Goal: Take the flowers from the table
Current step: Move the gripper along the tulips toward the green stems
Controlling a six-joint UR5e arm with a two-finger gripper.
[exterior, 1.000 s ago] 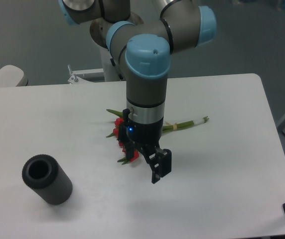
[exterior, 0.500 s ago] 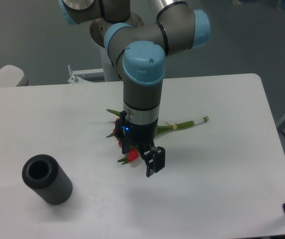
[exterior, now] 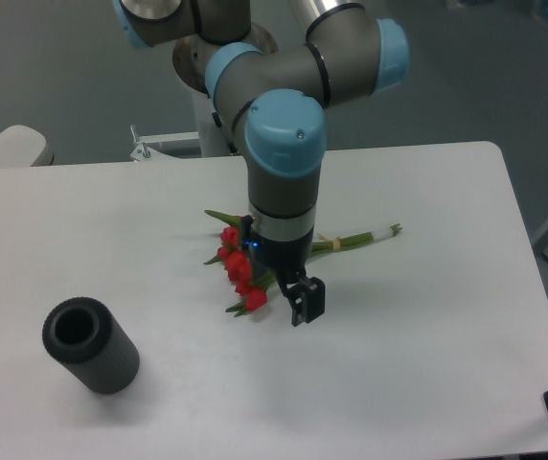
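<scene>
The flowers [exterior: 239, 269], a bunch of red tulip buds with green leaves, lie on the white table [exterior: 427, 364] near its middle. Their tied green stems run right to a pale end [exterior: 389, 230]. My gripper [exterior: 295, 301] hangs straight down over the stems, just right of the buds and well above the tabletop. It looks open. One dark finger [exterior: 308, 299] shows on the near side of the bunch, and the other is hidden behind the wrist. The middle of the stems is covered by the arm.
A dark grey cylinder [exterior: 90, 345] stands upright at the front left of the table. The robot's base [exterior: 218, 91] stands behind the far edge.
The gripper has moved back from the near side towards the flowers, coming in over the stems. The flowers have not moved.
</scene>
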